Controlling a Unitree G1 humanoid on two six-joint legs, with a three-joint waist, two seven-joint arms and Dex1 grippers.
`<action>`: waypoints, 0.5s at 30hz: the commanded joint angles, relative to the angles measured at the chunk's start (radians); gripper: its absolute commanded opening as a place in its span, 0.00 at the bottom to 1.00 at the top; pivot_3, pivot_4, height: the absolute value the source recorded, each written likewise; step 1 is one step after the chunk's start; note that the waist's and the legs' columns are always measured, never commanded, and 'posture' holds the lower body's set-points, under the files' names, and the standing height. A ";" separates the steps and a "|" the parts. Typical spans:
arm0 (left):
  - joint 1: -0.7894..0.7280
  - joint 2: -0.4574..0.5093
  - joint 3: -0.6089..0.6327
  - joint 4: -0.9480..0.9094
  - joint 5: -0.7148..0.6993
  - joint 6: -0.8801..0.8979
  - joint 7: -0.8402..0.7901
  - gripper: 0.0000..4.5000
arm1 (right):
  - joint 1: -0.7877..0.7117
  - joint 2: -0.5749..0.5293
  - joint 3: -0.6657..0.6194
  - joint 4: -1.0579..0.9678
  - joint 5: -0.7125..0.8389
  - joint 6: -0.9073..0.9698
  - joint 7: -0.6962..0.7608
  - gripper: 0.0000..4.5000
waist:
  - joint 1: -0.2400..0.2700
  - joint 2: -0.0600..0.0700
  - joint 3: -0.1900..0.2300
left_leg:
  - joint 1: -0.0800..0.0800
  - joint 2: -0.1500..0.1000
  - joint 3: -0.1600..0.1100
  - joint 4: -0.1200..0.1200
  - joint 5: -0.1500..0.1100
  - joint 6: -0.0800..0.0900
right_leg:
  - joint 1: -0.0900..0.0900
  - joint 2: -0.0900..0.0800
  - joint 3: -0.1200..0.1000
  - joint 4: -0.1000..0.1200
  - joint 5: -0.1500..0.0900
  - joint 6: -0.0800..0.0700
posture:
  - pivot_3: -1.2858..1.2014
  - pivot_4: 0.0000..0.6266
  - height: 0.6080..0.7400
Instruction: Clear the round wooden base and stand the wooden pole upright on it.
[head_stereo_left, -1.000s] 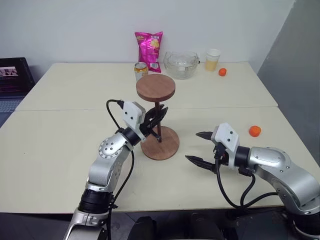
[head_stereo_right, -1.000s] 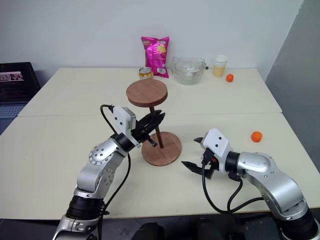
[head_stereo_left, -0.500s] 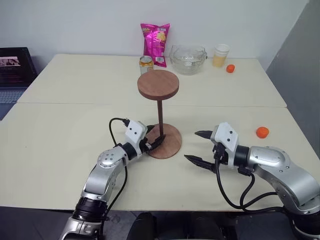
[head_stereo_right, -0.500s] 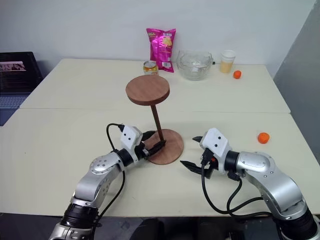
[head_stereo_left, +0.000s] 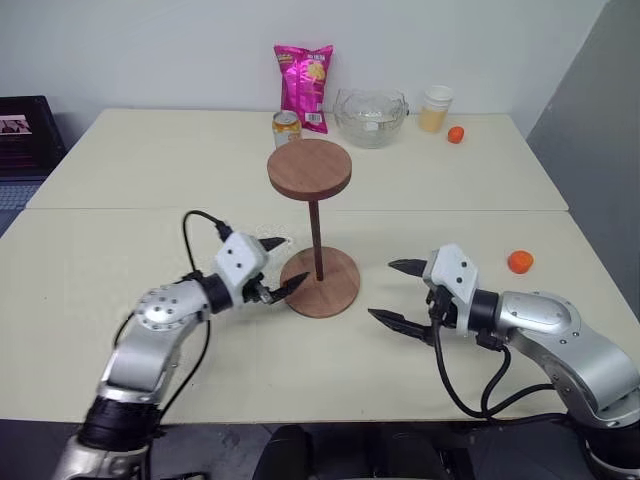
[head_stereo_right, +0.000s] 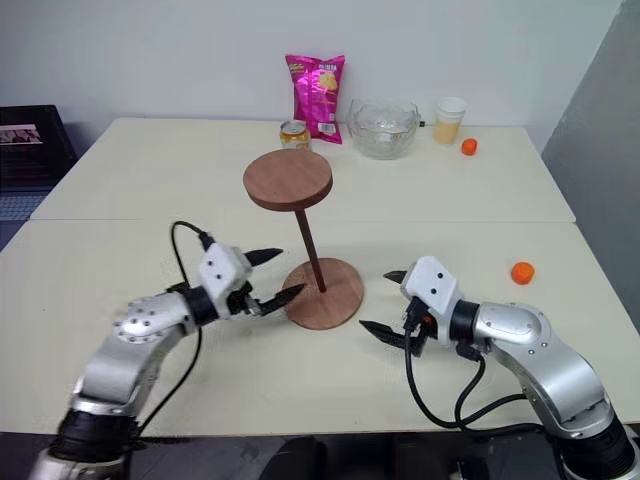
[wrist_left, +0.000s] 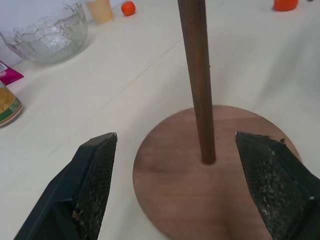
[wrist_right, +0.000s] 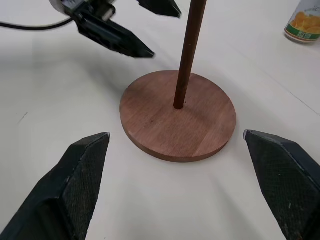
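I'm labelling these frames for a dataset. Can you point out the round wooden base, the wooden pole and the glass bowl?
round wooden base (head_stereo_left: 335, 290), left eye view, bare top right of the pole.
wooden pole (head_stereo_left: 316, 240), left eye view, middle of the rod.
glass bowl (head_stereo_left: 370, 118), left eye view, its front wall.

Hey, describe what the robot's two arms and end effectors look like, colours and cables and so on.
Both arms are silver-grey metal with black joint rings. Each wrist carries a white boxy housing. The left end effector and right end effector each have two pointed black fingers with textured inner pads. A looping black cable runs along each arm.
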 joint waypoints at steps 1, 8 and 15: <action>0.052 0.057 0.085 -0.079 -0.001 -0.007 -0.012 0.87 | 0.003 -0.028 -0.039 -0.004 0.005 -0.062 0.044 1.00 | 0.000 0.000 0.001 | 0.000 0.000 0.000 0.000 0.000 0.000 | 0.000 0.000 0.000 0.000 0.000 0.000 | 0.52 0.24 1.00; 0.210 0.180 0.274 -0.138 -0.040 0.117 -0.046 0.87 | -0.019 -0.061 -0.111 0.104 0.028 -0.213 0.167 1.00 | -0.003 0.000 0.004 | 0.000 0.000 0.000 0.000 0.000 0.000 | 0.000 0.000 0.000 0.000 0.000 0.000 | 0.52 0.24 1.00; 0.267 0.196 0.411 -0.183 -0.110 0.185 -0.054 0.87 | -0.103 -0.081 -0.152 0.271 0.066 -0.320 0.318 1.00 | 0.003 0.001 0.006 | 0.000 0.000 0.000 0.000 0.000 0.000 | 0.000 0.000 0.000 0.000 0.000 -0.001 | 0.52 0.24 1.00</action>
